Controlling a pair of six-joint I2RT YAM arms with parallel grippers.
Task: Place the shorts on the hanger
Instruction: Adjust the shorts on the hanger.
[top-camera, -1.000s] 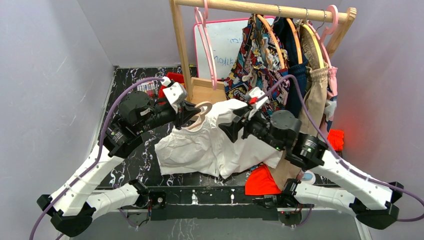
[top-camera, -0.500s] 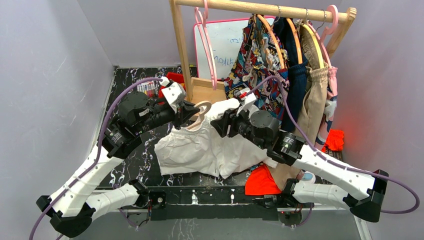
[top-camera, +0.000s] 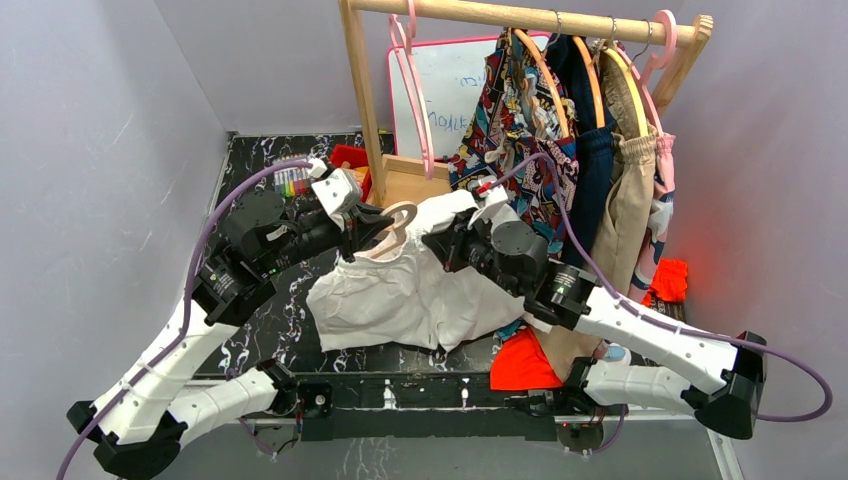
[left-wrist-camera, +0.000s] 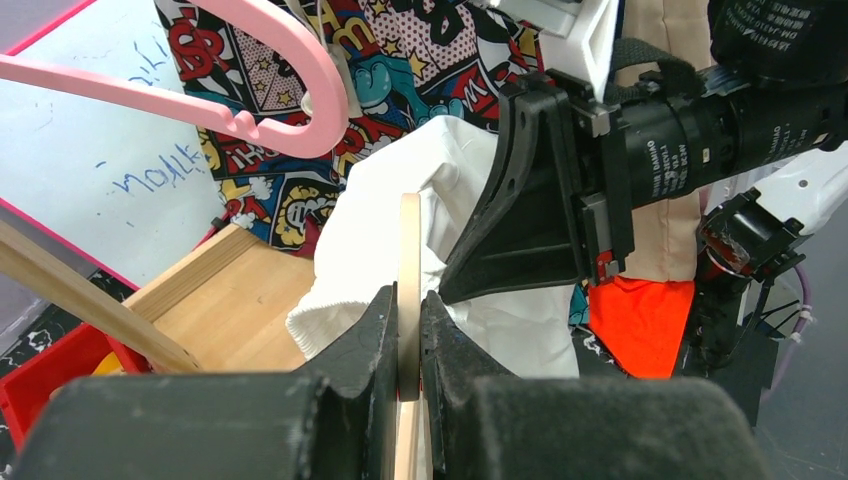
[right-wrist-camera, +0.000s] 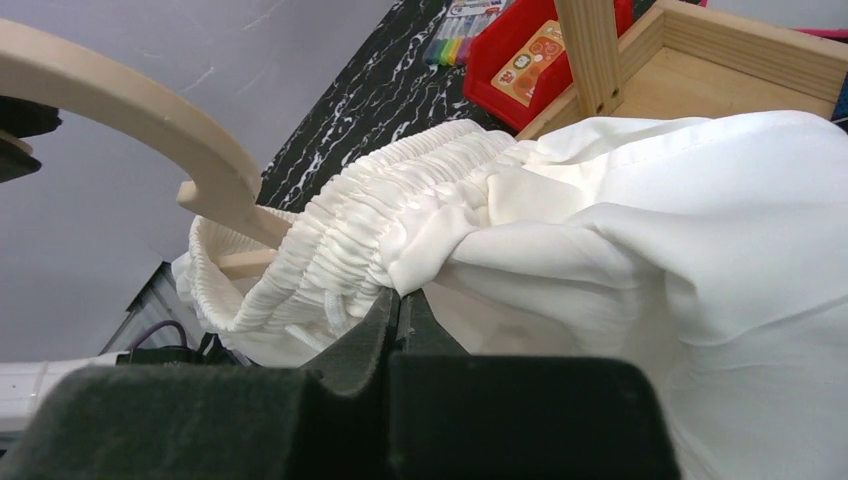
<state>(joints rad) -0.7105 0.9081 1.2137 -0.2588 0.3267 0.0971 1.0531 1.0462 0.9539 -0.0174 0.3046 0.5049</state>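
The white shorts (top-camera: 400, 295) lie spread across the middle of the black marbled table (top-camera: 250, 160), legs toward the near edge and gathered waistband lifted toward the far edge, where one arm of the cream hanger (right-wrist-camera: 130, 105) reaches into the waist opening. The right gripper (right-wrist-camera: 398, 300) is pinched tight on the waistband cloth, and the left gripper (left-wrist-camera: 405, 300) clamps the hanger's hook. An orange cloth (top-camera: 520, 365) sits by the near edge, right of the shorts.

The hanger (right-wrist-camera: 130, 95) partly inside the shorts (right-wrist-camera: 650, 230)
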